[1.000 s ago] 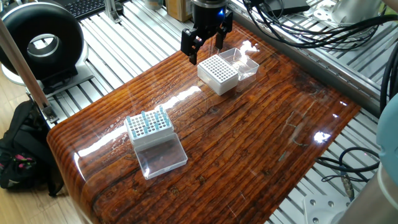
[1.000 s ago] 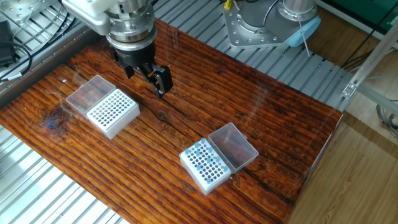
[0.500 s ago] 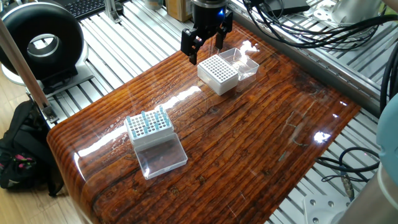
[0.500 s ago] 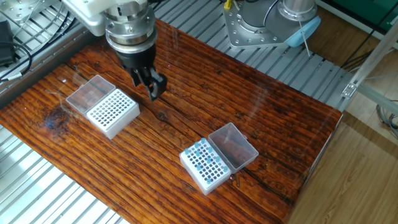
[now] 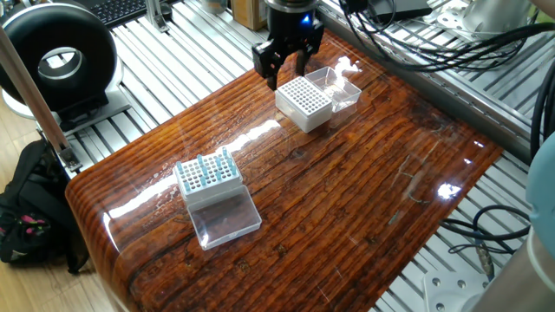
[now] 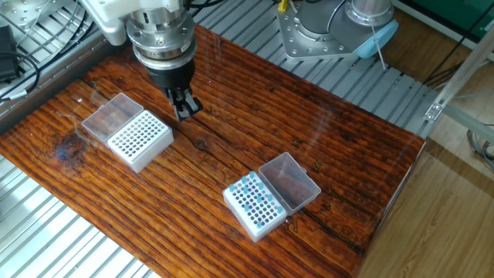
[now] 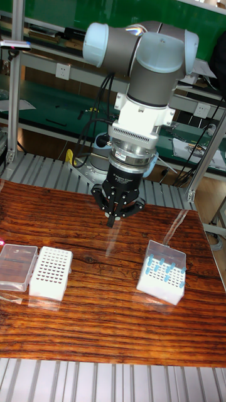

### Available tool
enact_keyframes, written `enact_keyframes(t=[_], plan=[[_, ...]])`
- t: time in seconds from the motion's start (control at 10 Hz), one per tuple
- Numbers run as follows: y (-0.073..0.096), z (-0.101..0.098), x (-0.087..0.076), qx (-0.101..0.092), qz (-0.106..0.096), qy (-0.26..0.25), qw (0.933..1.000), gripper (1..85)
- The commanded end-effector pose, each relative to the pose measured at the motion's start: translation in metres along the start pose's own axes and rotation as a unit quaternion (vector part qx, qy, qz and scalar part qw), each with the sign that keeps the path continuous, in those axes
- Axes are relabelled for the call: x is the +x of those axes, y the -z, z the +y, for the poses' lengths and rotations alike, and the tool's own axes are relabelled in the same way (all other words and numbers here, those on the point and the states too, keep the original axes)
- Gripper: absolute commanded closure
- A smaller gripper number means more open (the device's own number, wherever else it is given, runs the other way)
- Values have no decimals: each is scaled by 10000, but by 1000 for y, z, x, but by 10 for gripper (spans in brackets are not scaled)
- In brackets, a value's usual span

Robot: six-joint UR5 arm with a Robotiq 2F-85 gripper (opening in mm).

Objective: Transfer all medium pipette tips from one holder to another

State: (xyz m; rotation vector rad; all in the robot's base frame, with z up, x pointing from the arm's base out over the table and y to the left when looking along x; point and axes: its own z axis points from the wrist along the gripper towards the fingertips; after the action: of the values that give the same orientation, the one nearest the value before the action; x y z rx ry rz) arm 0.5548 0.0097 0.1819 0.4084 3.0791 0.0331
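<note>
The medium pipette tips (image 5: 208,167) are slender, pale-blue, translucent cones standing upright in a white rack (image 5: 206,182) with a grid of holes on top. Seen from one fixed view, they rise above the rack's top face in a few short rows, filling only part of the grid. In the other fixed view the same tips (image 6: 251,193) show as small blue dots among dark holes, gathered mostly toward the rack's (image 6: 255,207) end nearest its lid. In the tall fixed view they (image 7: 162,267) appear as thin blue slivers scattered over the sloping top face of the rack (image 7: 162,274).

A clear hinged lid (image 5: 225,217) lies open flat against this rack, touching it along one side.

Well apart from this rack, across the wooden table (image 5: 364,191), stands a second white rack (image 5: 303,101) whose grid shows no blue; its own clear lid (image 5: 338,87) lies open beside it.

The gripper (image 5: 287,62) hangs just beside the second rack, far from the rack with the tips, on its side away from the lid, and above the wood in the other fixed view (image 6: 185,106). Its dark fingers (image 7: 113,215) point down and sit close together, nearly closed, with nothing visible between them.
</note>
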Motion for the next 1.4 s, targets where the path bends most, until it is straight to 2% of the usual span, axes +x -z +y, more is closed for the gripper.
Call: enact_keyframes(t=[0.0,0.2,0.4,0.6,0.7,0.8,0.9,1.0,1.2,1.3], plan=[[2,3,-10,-33,-187,-32,9998,847],[3,1,-15,14,-278,19,9996,847],[3,4,-20,-44,-381,49,9993,847],[3,24,-27,-378,-532,115,9978,847],[3,21,-29,-325,-585,190,9976,847],[1,13,-30,-164,-601,320,9975,847],[-1,11,-24,-72,-488,386,9980,847],[-1,2,-17,130,-368,435,9983,847],[-1,3,-14,129,-305,723,9968,847],[-3,1,-12,199,-260,1060,9938,847]])
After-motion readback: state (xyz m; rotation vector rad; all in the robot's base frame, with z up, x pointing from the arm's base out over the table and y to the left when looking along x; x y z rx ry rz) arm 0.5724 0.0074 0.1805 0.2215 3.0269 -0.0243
